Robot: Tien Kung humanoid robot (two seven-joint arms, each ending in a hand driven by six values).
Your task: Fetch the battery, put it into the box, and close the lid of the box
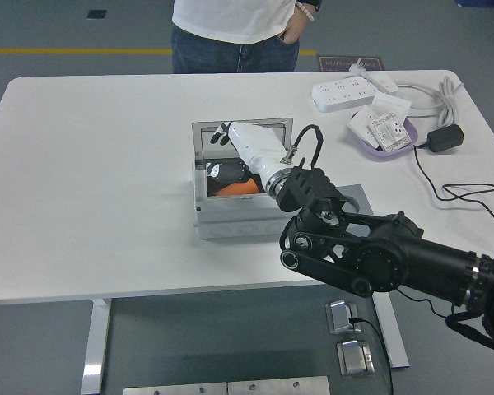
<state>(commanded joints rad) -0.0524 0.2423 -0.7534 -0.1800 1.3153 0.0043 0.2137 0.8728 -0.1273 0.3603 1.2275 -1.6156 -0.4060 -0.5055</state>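
Note:
A grey box (230, 224) stands at the table's middle with its lid (267, 127) raised at the back. An orange and black battery (237, 188) lies inside the box. My right hand (221, 152), white with dark fingertips (223, 132), reaches over the box from the lower right. Its fingers are extended, with the tips at the lid's upper left part and the thumb lower, above the battery. It holds nothing. I cannot tell whether the fingertips touch the lid. My left arm is out of view.
A white power strip (344, 93), a purple tray (384, 141) with white socket parts, and a black adapter (445, 137) with cables lie at the back right. A grey plate (356, 196) lies right of the box. A person (235, 29) stands at the far side, hand in pocket.

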